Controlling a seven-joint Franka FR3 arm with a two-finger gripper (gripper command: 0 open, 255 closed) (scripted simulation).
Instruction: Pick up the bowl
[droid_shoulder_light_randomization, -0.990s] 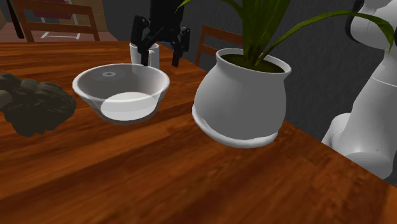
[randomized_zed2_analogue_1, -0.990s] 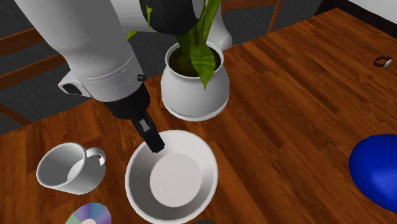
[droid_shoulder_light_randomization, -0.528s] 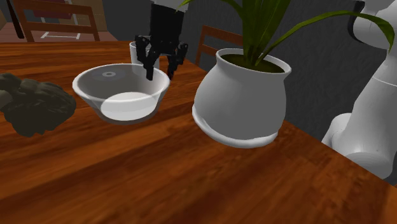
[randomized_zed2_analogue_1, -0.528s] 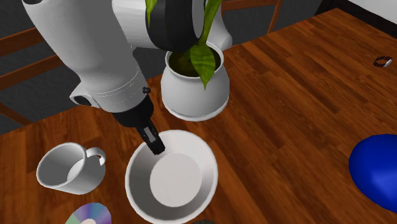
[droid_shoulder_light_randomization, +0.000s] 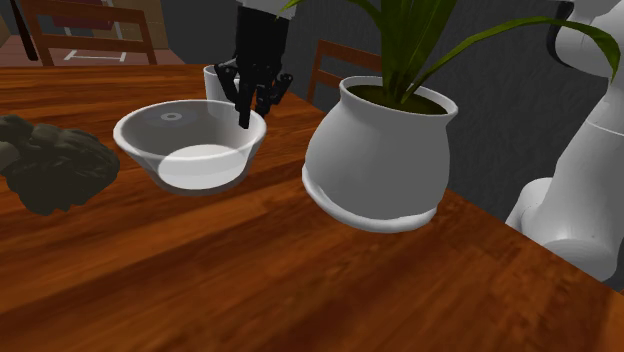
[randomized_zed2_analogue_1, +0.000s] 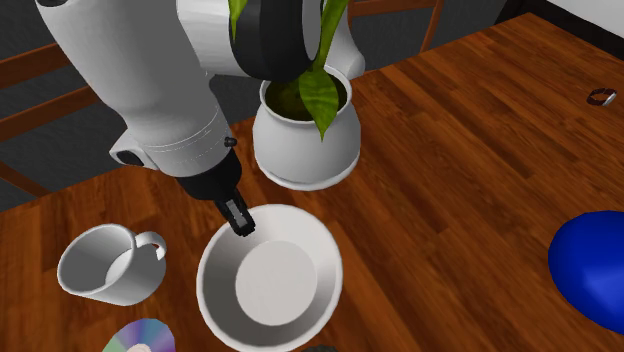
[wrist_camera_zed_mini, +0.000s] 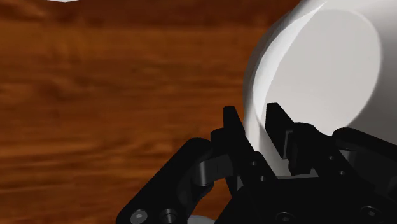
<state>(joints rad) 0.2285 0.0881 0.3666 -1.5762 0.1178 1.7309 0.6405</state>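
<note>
A black two-finger hand (droid_shoulder_light_randomization: 246, 118) at the end of a white robot arm pointed down at the rim of a white bowl (droid_shoulder_light_randomization: 190, 150), which sat upright on a reddish-brown wooden bench (droid_shoulder_light_randomization: 300, 280). The hand was nearly closed. In the wrist view its fingers (wrist_camera_zed_mini: 232, 124) stood close together with the bowl's thin wall between them, one finger outside the bowl (wrist_camera_zed_mini: 318, 63) and the other inside, and they appeared to clasp the rim. The rest of the bowl spread away from the hand, and its flat, pale bottom was visible. In the second exterior view, looking from above, the hand (randomized_zed2_analogue_1: 240, 222) met the bowl (randomized_zed2_analogue_1: 270, 280) at the part of the rim nearest the arm.

A white mug (randomized_zed2_analogue_1: 105, 262) stood on the bench (randomized_zed2_analogue_1: 450, 180) close beside the hand and just outside the bowl, with its handle turned towards the bowl. On the hand's other side, near it but not touching it, was a round white pot (randomized_zed2_analogue_1: 305, 135) holding a plant with long green leaves. A dark, lumpy object (droid_shoulder_light_randomization: 50, 165) lay beyond the bowl on the side away from the hand. A shiny disc (randomized_zed2_analogue_1: 145, 340) lay near the mug, farther from the hand. A rounded blue object (randomized_zed2_analogue_1: 590, 265) lay well away from the hand, past the pot. Wooden chairs (droid_shoulder_light_randomization: 90, 30) stood behind the bench.
</note>
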